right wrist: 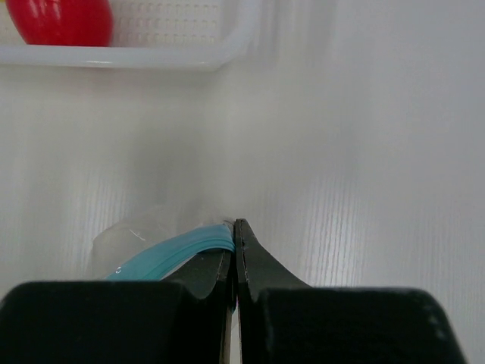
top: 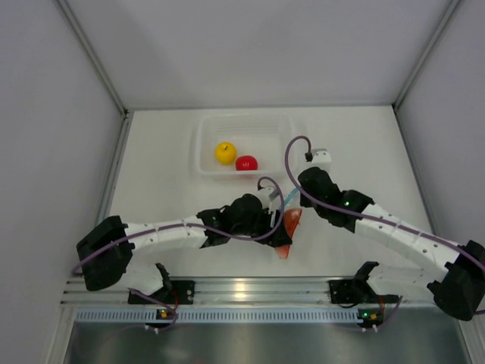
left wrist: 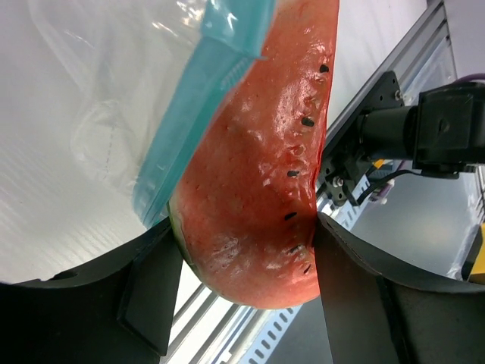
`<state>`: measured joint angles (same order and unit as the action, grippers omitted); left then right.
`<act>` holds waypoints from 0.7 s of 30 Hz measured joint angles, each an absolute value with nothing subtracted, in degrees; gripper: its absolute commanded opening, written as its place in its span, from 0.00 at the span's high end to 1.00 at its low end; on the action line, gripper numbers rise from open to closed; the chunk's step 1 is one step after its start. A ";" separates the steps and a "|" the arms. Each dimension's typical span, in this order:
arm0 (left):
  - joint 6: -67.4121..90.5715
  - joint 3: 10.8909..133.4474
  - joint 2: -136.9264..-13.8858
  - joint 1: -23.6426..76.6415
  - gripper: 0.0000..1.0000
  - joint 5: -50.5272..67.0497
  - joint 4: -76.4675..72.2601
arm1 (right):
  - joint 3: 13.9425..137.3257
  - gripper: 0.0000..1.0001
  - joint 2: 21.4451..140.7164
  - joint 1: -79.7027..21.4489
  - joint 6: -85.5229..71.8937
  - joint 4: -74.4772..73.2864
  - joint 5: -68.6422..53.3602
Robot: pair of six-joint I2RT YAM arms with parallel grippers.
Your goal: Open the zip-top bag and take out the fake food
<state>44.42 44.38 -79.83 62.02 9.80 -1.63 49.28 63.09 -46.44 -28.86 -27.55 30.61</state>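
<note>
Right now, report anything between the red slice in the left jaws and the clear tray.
Only the zip-top bag, in the jaws of the right gripper, lies against the slice on the side toward the tray; nothing else visible.

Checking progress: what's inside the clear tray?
A yellow fruit and a red fruit, side by side. A cable covers part of the right edge of the tray.

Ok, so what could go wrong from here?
The left gripper holds the watermelon slice only near its rounded end, so it could slip out. The teal zip strip of the bag lies against the slice, and the right gripper pinches just the strip's edge, so the bag might pull free.
</note>
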 measured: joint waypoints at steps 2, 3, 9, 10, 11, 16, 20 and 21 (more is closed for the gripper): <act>43.38 44.47 -80.03 62.22 1.00 10.07 -1.21 | 49.28 1.00 63.72 -45.52 -28.42 -27.94 29.32; 42.85 44.47 -79.96 62.30 1.00 10.11 -0.95 | 49.28 1.00 63.83 -45.28 -28.16 -27.97 28.77; 41.34 44.47 -76.16 62.70 1.00 8.56 2.66 | 47.86 1.00 63.40 -45.17 -27.14 -26.04 22.17; 41.19 44.45 -74.94 62.74 1.00 7.94 3.16 | 46.96 1.00 62.98 -45.36 -27.11 -25.76 21.08; 41.01 44.36 -73.69 62.81 0.99 7.62 3.73 | 45.78 1.00 62.37 -45.71 -27.03 -25.67 20.14; 40.71 41.65 -68.99 63.24 0.93 7.01 5.04 | 42.78 1.00 60.86 -46.44 -26.98 -24.36 15.84; 40.73 40.69 -68.16 63.31 0.96 6.94 4.51 | 41.50 1.00 60.23 -46.44 -27.09 -23.11 14.35; 40.71 40.29 -68.05 63.33 1.00 7.18 4.10 | 41.10 1.00 59.94 -46.44 -27.11 -22.59 13.61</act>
<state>40.71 40.29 -68.05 63.33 7.18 4.10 41.10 59.94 -46.44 -27.11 -22.59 13.61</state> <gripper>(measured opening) 0.692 0.006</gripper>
